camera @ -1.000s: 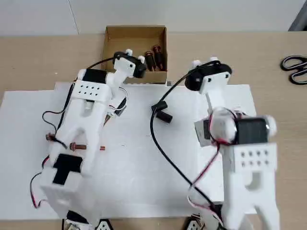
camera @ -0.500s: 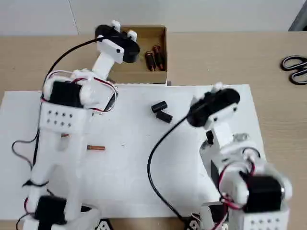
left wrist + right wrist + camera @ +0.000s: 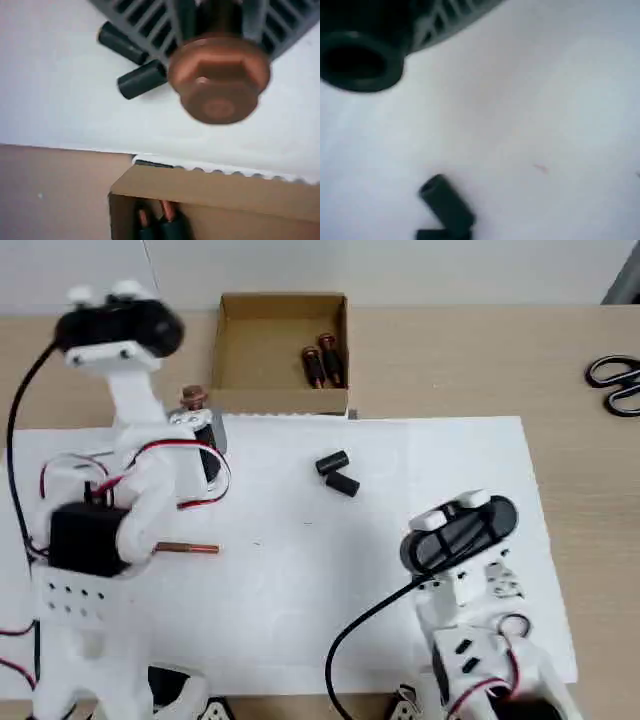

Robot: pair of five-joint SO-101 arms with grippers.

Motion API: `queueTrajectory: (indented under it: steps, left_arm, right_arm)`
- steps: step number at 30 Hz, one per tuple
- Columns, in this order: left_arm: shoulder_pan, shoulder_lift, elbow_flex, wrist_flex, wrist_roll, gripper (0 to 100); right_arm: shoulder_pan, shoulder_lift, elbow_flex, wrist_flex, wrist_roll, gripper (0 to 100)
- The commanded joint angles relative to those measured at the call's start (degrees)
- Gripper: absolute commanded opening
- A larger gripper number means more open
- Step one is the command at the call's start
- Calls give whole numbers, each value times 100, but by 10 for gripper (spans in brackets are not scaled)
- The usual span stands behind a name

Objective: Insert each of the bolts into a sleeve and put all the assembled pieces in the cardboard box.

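Left end effector (image 3: 216, 17) clamps a bolt (image 3: 218, 80), right end effector (image 3: 395, 30) a sleeve (image 3: 360, 62) — any tilt could jam them, box (image 3: 270, 400) waiting at twelve o'clock.

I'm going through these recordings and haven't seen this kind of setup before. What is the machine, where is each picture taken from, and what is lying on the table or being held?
These are two small white robot arms, side by side at a table. The high view comes from a fixed camera looking down. The other two views come from a camera on each arm's wrist.

The left gripper holds a copper bolt near the cardboard box. The right gripper holds a black sleeve.

On the white paper sheet lie two loose sleeves and a second bolt. Inside the box are two assembled pieces, bolts already pushed into sleeves. Scissors lie on the bare table, off the paper.
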Motion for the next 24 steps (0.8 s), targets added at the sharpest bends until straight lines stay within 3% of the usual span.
queueTrajectory:
  steps: [1, 9, 14, 24]
  left_arm:
    - [44, -545, 637, -633, 747, 6]
    - [712, -1538, 2264, -2013, 1354, 6]
    - [1345, -2382, 3187, -2848, 1398, 6]
    - [1960, -4352, 4796, -2954, 1371, 6]
  right_arm:
    - [-673, -154, 246, -382, -712, 4]
    - [-1710, -163, 1398, -1965, -1327, 4]
    - [-2343, -171, 1811, -2185, -1319, 4]
    - [-2703, -171, 1837, -2176, -1319, 4]
